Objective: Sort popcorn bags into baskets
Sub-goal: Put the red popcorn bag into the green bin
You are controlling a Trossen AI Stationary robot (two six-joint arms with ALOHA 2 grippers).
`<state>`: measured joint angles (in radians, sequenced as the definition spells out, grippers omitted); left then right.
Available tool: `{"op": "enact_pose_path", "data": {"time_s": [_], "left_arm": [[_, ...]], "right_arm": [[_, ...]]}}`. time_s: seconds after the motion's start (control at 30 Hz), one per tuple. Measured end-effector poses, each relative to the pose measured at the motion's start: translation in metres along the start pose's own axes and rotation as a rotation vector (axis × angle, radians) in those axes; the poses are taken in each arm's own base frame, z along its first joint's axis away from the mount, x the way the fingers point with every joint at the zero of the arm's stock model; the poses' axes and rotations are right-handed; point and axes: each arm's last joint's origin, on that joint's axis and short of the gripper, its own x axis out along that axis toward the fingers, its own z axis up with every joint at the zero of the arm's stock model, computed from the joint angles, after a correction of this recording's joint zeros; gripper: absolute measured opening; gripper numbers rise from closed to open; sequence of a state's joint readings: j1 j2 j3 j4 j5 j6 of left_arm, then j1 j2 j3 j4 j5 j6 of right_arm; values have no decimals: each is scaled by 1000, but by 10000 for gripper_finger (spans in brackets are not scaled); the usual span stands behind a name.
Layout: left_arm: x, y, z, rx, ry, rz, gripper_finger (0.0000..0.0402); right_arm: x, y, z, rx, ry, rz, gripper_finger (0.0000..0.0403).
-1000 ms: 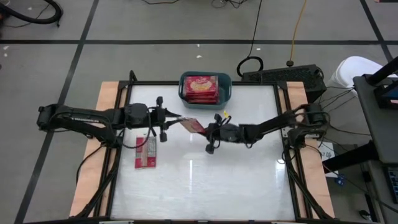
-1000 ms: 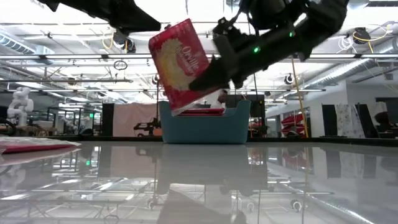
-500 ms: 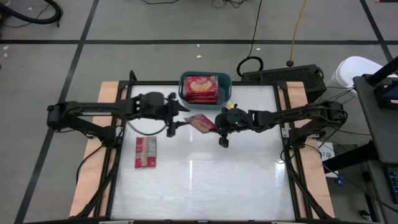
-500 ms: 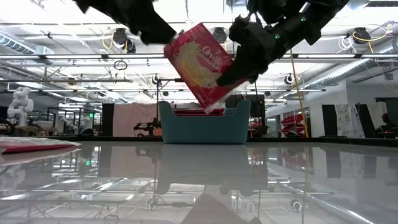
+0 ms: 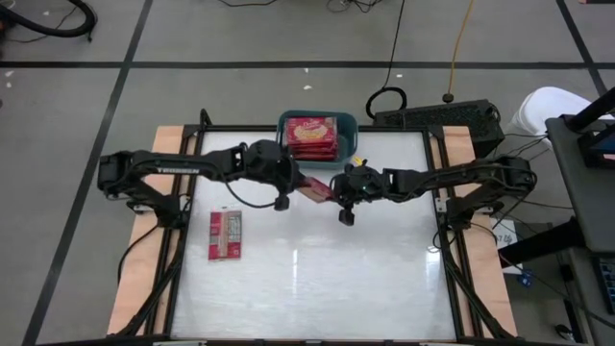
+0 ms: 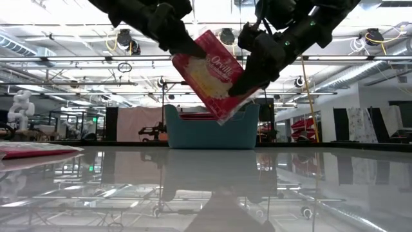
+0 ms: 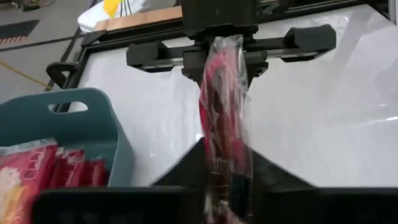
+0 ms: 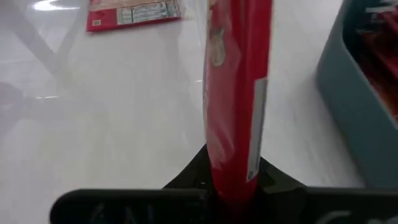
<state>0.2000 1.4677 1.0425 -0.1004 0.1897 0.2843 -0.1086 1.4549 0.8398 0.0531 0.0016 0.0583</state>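
Observation:
One red popcorn bag (image 6: pixel 215 74) with a yellow picture hangs in the air between my two grippers, just near of the teal basket (image 5: pixel 347 135). My left gripper (image 5: pixel 291 183) is closing on its left end. My right gripper (image 5: pixel 333 189) is shut on its right end. The basket holds several red bags (image 5: pixel 311 135) lying flat. Another bag (image 5: pixel 225 234), grey-white panel up, lies flat on the table's left part. In each wrist view the held bag shows edge-on (image 7: pixel 224 124) (image 8: pixel 236 93). My left gripper is closing its two fingers around the bag's upper left end (image 6: pixel 190 50), slanting down from the table's left. The bag is lifted clear and tilted, standing on edge between the two grippers. My right gripper pinches the opposite, lower right end (image 6: pixel 244 84) between its two fingers (image 8: pixel 205 168), slanting down from the table's right. The bag stands edge-on between the fingers, clear of the table and of the basket rim.
The basket (image 6: pixel 212 125) stands at the middle of the table's far edge, with a handle hole in its wall (image 7: pixel 68 107). White tabletop (image 5: pixel 317 279) lies open toward the near edge. Wooden strips and a black frame (image 5: pixel 178 221) border the table.
My right gripper has carried the bag rightward, the left arm reaching farther right. The bag has stayed clear of the table and tipped, its top leaning more to the left in the low view.

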Motion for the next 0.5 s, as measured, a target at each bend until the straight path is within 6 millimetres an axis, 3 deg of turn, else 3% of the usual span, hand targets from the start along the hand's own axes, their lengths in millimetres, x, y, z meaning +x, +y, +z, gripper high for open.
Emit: {"op": "enact_pose_path", "data": {"time_s": [0.07, 0.3, 0.5], "left_arm": [[-3, 5, 2, -9, -6, 15, 23], [-37, 42, 3, -96, -49, 146, 26], [-68, 93, -4, -236, -210, 261, 18]], "right_arm": [[-1, -2, 1, -11, -6, -14, 21], [-23, -11, 7, -26, -33, -301, 98], [-53, -12, 7, 33, -68, -482, 165]]}}
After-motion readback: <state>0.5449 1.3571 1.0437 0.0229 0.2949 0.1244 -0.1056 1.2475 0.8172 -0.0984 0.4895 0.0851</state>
